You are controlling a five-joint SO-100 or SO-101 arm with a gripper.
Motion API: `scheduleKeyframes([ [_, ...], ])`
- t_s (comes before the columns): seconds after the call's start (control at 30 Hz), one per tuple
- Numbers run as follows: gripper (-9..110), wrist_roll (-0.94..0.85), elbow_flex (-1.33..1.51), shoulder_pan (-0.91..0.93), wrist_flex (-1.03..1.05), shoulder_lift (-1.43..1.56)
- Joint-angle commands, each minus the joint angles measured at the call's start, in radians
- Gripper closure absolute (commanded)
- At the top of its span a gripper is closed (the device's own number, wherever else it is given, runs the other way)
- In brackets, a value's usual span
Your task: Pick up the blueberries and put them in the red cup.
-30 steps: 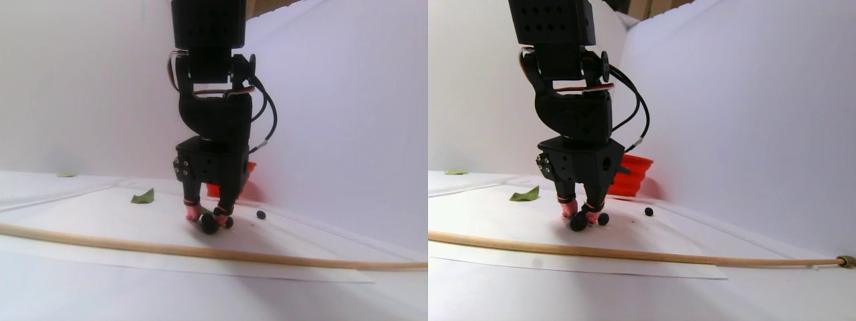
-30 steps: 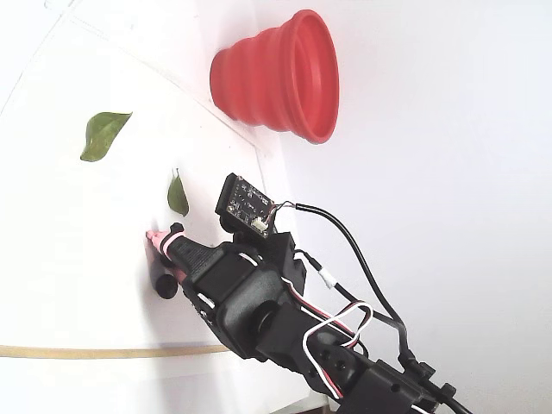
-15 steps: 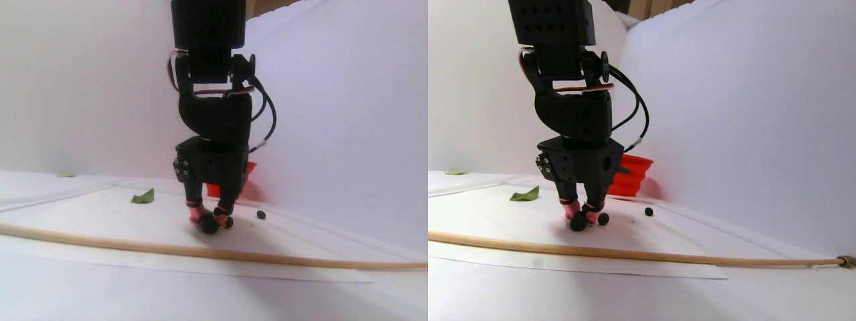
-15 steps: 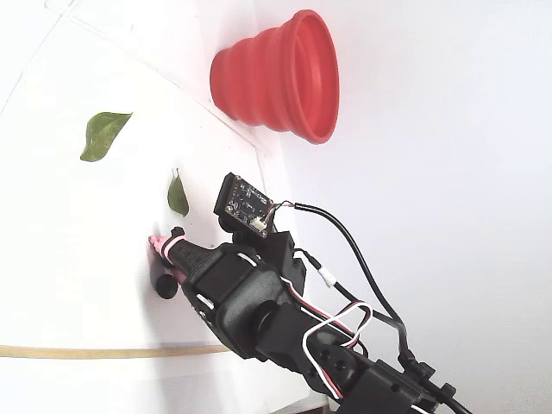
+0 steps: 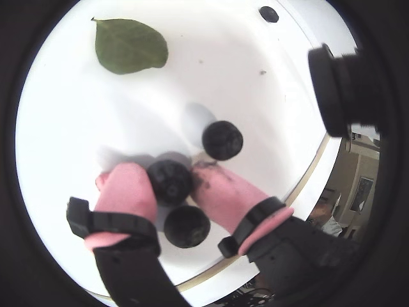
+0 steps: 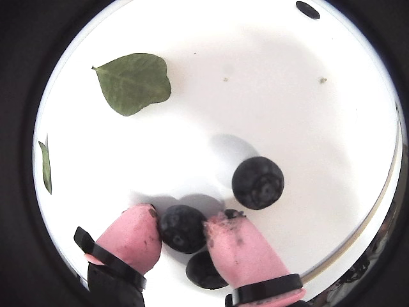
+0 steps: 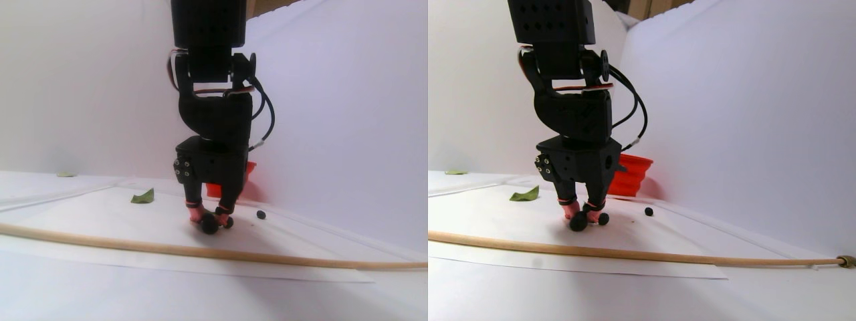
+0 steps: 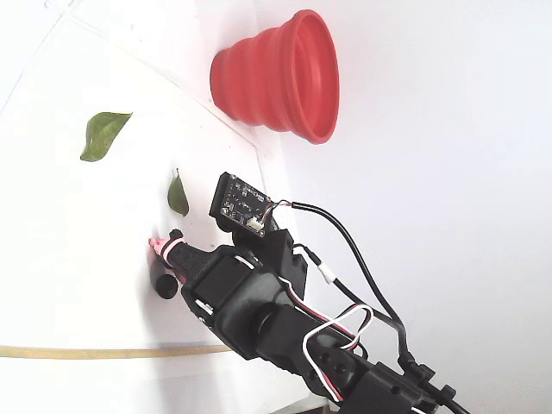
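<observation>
Blueberries: three lie in a tight cluster at the gripper tips on the white bench, and a fourth sits apart, far ahead of the tips.
Pinched berry: it sits between the two pink fingertips, touched on both sides in both wrist views.
Gripper: it is narrowed onto that one berry, tips down at the bench surface; compared with a second ago the gap between the tips looks about the same, and the berry fills it.
Meaning: the grasp looks made, so the lift probably comes next; nothing is raised off the bench yet.
Berry behind the tips: it lies just under the fingers, touching or nearly touching the held one, and may get dragged along.
Berry ahead: it rests just beyond the right-hand fingertip in that wrist view, loose and apt to roll.
Far berry: it lies well clear of the gripper.
Leaf: it lies flat, well ahead of the tips.
Red cup: it stands behind the gripper, well apart; whether it holds any berries cannot be told.
Wooden rod: it lies across the bench in front of the gripper.
</observation>
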Motion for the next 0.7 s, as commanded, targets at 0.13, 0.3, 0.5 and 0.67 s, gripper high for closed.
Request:
scheduleKeyframes([
  [0.13,89,-0.035,-0.006,0.034,-0.017,0.193],
  [0.3,89,-0.061,-0.002,0.04,-0.017,0.227],
  [0.5,89,-0.101,0.002,0.052,-0.018,0.272],
  [0.67,89,-0.149,-0.002,0.064,-0.041,0.299],
])
